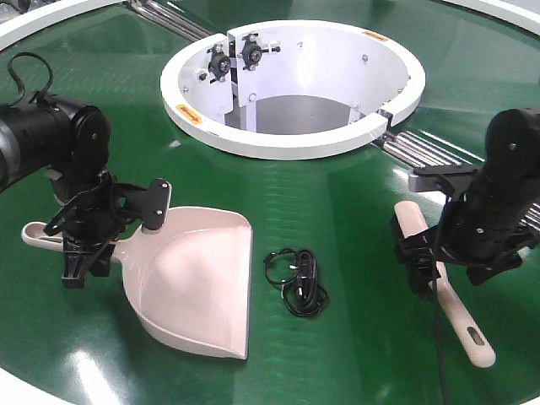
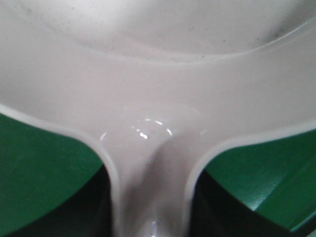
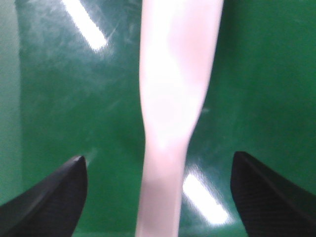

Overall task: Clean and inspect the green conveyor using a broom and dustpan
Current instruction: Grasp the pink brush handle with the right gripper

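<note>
Early days from where I stand: no sweeping done yet, as far as I can see. The green conveyor (image 1: 337, 219) looks glossy and mostly bare. A tangled black cord (image 1: 297, 280) lies at about 6 o'clock, between the two tools and touching neither.

The dustpan (image 1: 198, 278) sits flat on the belt at 8 o'clock, its lip pointing right, toward the cord and its handle running off to 9. The left gripper (image 1: 101, 232) is down over the neck of that handle. The L wrist cam shows the fingertips close against both sides of the handle, so it looks clamped.

The broom (image 1: 460, 316) lies on the belt at 4 o'clock, slotted end nearest the edge. The right gripper (image 1: 422, 257) hangs over its handle w/ jaws spread wide. On the R wrist cam, both fingertips (image 3: 69, 177) stand well clear of the handle on either side, so it isn't gripped yet.

The white hub (image 1: 295, 139) sits at 12 o'clock.

Left to do, I reckon: close on the broom, lift, brush the cord into the pan, then check the belt.
</note>
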Tool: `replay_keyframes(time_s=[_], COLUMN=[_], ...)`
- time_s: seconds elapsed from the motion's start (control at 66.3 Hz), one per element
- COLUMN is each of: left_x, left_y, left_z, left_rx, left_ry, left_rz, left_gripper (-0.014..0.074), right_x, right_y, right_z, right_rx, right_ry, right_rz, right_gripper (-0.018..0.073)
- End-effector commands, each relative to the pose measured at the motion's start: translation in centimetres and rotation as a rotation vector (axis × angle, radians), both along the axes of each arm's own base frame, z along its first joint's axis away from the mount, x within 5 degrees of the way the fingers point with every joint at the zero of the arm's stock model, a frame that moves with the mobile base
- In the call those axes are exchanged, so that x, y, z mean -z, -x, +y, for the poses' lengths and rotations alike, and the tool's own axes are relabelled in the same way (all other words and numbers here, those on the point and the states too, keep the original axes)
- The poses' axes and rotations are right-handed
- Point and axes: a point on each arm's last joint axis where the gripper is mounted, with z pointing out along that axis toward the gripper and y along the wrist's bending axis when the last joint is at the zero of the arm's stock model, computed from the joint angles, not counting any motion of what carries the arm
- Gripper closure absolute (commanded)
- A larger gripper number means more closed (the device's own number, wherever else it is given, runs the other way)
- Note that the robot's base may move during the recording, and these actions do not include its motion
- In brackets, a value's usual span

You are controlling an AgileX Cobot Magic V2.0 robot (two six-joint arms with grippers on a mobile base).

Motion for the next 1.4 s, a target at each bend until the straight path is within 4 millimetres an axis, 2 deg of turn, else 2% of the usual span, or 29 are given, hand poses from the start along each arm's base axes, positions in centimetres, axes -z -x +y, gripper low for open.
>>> replay_keyframes(time_s=[0.0,0.181,0.302,0.392,0.619,0.875,1.132,1.283,1.388], left_x=[-2.4,-2.4,-2.4,-2.4,-2.4,-2.4,-2.4,-2.4,-2.4], left_y=[0.2,0.2,0.2,0.2,0.2,0.2,0.2,0.2,0.2], left_z=[-0.1,-0.1,-0.1,-0.1,-0.1,-0.1,-0.1,-0.1,-0.1], left_rx=[-0.004,-0.004,-0.004,-0.004,-0.003,-0.003,-0.003,-0.003,-0.003], left_ry=[0.015,0.015,0.015,0.015,0.014,0.014,0.014,0.014,0.014], left_rz=[-0.062,-0.062,-0.062,-0.062,-0.062,-0.062,-0.062,-0.062,-0.062], left_gripper=[0.0603,0.0603,0.0603,0.0603,0.0603,0.0603,0.0603,0.0603,0.0603], right_x=[-0.8,1.1,2.0,2.4,1.8,-2.2,-7.2,-8.7,-8.3], right_y=[-0.9,-2.1,-2.6,-2.7,-2.3,-0.9,2.1,3.6,4.3], right_z=[0.2,0.4,0.4,0.4,0.0,-0.6,-0.7,0.9,2.9], right_rx=[0.004,0.006,0.016,0.027,0.028,0.043,0.036,0.023,0.009], right_ry=[-0.006,0.005,0.010,0.015,0.053,0.069,0.071,0.060,0.038], right_rz=[-0.025,0.047,0.082,0.098,0.102,-0.018,-0.132,-0.162,-0.147], right_gripper=[0.0011,0.0038,0.0088,0.0189,0.0576,0.0567,0.0564,0.0564,0.0564])
